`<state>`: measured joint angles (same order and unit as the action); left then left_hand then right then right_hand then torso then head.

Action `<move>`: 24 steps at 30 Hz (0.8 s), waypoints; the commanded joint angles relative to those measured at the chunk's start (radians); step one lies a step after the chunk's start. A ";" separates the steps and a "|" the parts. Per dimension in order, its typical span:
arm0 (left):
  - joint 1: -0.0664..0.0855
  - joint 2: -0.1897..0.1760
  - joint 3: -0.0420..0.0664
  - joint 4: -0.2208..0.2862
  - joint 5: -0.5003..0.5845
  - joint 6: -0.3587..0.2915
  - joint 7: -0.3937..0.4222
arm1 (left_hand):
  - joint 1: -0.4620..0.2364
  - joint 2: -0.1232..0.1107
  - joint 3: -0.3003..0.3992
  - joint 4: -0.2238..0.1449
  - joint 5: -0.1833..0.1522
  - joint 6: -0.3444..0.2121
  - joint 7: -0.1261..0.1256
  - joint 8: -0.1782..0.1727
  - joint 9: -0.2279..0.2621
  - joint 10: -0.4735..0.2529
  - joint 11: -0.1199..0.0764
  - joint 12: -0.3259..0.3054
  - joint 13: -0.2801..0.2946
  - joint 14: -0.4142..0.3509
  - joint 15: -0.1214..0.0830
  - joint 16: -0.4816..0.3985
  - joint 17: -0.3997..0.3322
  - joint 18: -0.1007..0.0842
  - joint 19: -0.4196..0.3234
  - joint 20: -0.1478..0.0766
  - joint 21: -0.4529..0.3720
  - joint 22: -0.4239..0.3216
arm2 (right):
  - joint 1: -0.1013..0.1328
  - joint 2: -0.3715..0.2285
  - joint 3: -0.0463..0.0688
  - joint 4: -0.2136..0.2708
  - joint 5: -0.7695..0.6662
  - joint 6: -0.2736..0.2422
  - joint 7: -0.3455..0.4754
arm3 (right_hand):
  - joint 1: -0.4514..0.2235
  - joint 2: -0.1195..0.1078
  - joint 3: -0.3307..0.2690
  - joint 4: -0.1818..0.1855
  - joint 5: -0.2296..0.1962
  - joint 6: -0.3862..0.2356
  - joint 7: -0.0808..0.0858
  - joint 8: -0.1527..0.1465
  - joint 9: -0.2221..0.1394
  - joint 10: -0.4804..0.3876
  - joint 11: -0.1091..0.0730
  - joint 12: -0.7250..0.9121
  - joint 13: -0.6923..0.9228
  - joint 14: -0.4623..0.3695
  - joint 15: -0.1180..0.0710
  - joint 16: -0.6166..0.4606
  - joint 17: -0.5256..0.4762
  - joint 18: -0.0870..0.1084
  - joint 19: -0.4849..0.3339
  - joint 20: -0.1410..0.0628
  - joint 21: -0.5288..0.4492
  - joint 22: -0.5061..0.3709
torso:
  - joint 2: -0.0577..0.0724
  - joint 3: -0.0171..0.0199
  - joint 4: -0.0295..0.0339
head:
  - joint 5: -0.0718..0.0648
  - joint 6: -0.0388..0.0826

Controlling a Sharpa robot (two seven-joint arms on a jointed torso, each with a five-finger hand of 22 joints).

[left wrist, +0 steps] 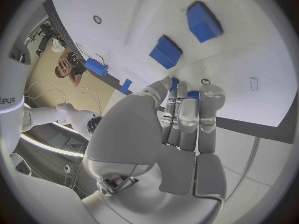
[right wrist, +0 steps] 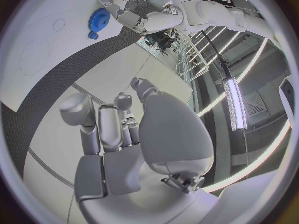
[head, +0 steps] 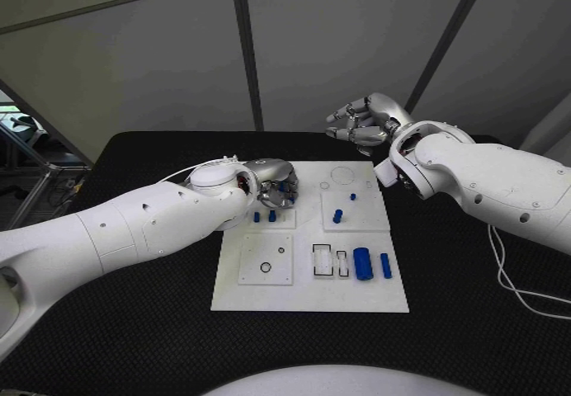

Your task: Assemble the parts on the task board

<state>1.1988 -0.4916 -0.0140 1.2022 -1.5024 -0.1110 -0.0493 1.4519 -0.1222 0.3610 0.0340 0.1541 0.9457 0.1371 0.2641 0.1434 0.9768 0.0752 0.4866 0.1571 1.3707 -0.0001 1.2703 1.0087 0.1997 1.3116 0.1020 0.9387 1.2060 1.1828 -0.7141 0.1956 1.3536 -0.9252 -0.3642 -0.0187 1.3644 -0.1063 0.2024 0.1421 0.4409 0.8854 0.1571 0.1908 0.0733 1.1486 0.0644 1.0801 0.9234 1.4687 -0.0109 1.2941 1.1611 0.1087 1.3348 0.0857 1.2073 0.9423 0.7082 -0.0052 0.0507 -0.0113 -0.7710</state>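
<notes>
- The task board (head: 312, 293) is a flat white plate lying in the middle of the black table (head: 119, 330), with raised square panels and rectangular cut-outs.
- Small blue parts sit on it: two short pegs (head: 263, 217) side by side toward 9 o'clock, one peg (head: 338, 216) near the centre, and two longer cylinders (head: 371, 264) toward 4 o'clock.
- A blue gear (right wrist: 98, 20) shows in the right wrist view, just beside the left hand.
- The left hand (head: 272, 181) hangs palm-down over the board's 10 o'clock part; its silver fingers (left wrist: 189, 115) are curled close together, and a small blue piece (left wrist: 193, 94) sits at their tips, apparently pinched.
- The right hand (head: 366, 120) is raised off the board at 1 o'clock, above the table's far edge, fingers curled inward with nothing in them.
- Both arms are smooth white shells; the hands are metallic.
</notes>
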 commanded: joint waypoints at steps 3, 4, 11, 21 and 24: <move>-0.002 0.004 0.000 -0.007 -0.008 0.002 -0.005 | 0.009 -0.002 0.024 -0.004 -0.005 0.011 0.001 -0.009 -0.003 0.015 -0.001 -0.009 -0.003 0.011 0.000 0.013 0.008 -0.077 0.010 -0.001 0.015 0.012 | 0.002 0.002 0.001 0.001 0.000 0.003 0.004 | -0.005 0.003 0.004 0.000 0.005 0.002 0.000 0.005 -0.001 -0.005 0.000 -0.003 -0.001 0.017 -0.007 -0.003 -0.001 0.007 -0.010 0.000 -0.003 -0.001 | 0.000 -0.0002 0.0000 | 0.001 -0.001; -0.003 0.005 0.000 -0.008 -0.008 0.002 -0.005 | 0.010 -0.003 0.030 -0.006 -0.005 0.012 0.002 -0.010 -0.004 0.017 0.000 -0.011 -0.004 0.012 0.000 0.015 0.008 -0.077 0.011 -0.001 0.018 0.015 | 0.002 0.002 0.001 0.000 0.000 0.003 0.004 | -0.005 0.003 0.004 0.000 0.005 0.002 0.000 0.005 -0.001 -0.005 0.000 -0.003 -0.001 0.017 -0.007 -0.003 -0.001 0.007 -0.010 0.000 -0.003 -0.001 | 0.000 -0.0002 0.0000 | 0.001 -0.001; -0.003 0.007 0.000 -0.013 -0.008 -0.001 -0.005 | 0.010 -0.007 0.055 -0.015 -0.005 0.019 0.005 -0.018 -0.008 0.026 0.002 -0.018 -0.008 0.020 0.000 0.027 0.017 -0.082 0.021 -0.001 0.045 0.035 | 0.002 0.002 0.001 0.001 0.000 0.004 0.004 | -0.005 0.003 0.004 0.000 0.005 0.002 0.000 0.005 -0.001 -0.005 0.000 -0.003 -0.001 0.017 -0.007 -0.003 -0.001 0.007 -0.010 0.000 -0.003 -0.001 | 0.000 -0.0003 0.0001 | 0.000 -0.001; -0.005 -0.003 0.000 0.001 -0.008 -0.031 0.005 | -0.007 -0.017 0.075 -0.020 -0.007 0.033 0.009 -0.025 -0.011 0.038 0.004 -0.028 -0.012 0.025 0.002 0.037 0.018 -0.085 0.028 -0.001 0.064 0.052 | 0.002 0.002 0.001 0.001 0.000 0.004 0.004 | -0.005 0.003 0.006 0.000 0.005 0.002 0.000 0.005 -0.001 -0.002 0.000 0.000 0.003 0.017 -0.007 -0.004 -0.001 0.007 -0.009 0.000 -0.004 -0.001 | -0.001 -0.0013 0.0009 | -0.001 0.000; -0.007 -0.014 0.000 0.015 -0.007 -0.044 0.006 | -0.009 -0.017 0.077 -0.020 -0.007 0.035 0.010 -0.025 -0.012 0.039 0.005 -0.029 -0.012 0.027 0.003 0.040 0.022 -0.085 0.029 0.000 0.066 0.054 | 0.002 0.000 0.001 0.002 0.000 0.003 0.004 | -0.005 0.003 0.006 0.000 0.005 0.002 0.000 0.005 -0.001 -0.002 0.000 0.000 0.003 0.017 -0.007 -0.004 -0.001 0.007 -0.009 0.000 -0.004 -0.001 | -0.001 -0.0014 0.0001 | -0.002 0.000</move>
<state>1.1917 -0.5037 -0.0135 1.2131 -1.5037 -0.1339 -0.0477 1.4476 -0.1343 0.4334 0.0138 0.1504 0.9775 0.1410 0.2450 0.1329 1.0138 0.0767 0.4627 0.1443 1.3920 0.0000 1.3074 1.0288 0.1999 1.3329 0.1021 1.0014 1.2586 1.1827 -0.7132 0.1956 1.3544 -0.9252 -0.3639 -0.0190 1.3644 -0.1063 0.2022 0.1422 0.4408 0.8854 0.1571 0.1907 0.0733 1.1486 0.0644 1.0801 0.9259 1.4687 -0.0109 1.2941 1.1612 0.1087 1.3349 0.0858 1.2073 0.9424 0.7076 -0.0062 0.0515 -0.0119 -0.7712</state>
